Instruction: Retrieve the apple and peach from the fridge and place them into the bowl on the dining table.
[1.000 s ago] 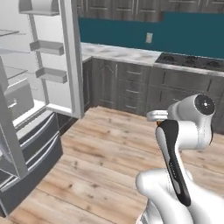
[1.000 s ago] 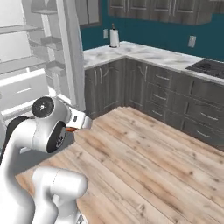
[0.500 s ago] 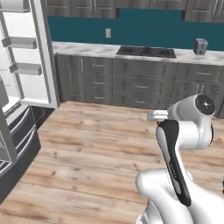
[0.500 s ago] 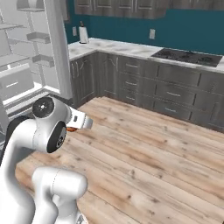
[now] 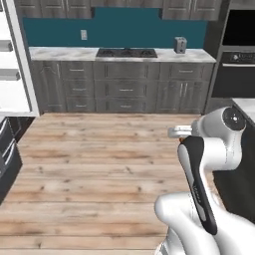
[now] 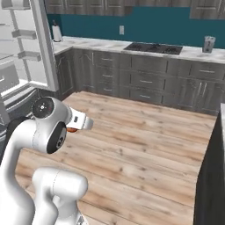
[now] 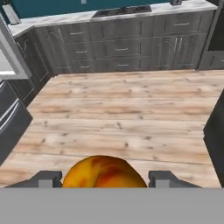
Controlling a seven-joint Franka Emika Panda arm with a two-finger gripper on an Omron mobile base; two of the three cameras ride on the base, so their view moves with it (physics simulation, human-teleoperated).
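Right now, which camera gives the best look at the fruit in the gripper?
The hand view: the peach, orange with darker shading, sits large between the two fingertips. In the right base view just a small orange sliver peeks out beside the white hand. In the left base view the arm hides it.

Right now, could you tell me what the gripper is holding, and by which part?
The gripper holds the peach, its fingers on the fruit's two opposite sides.
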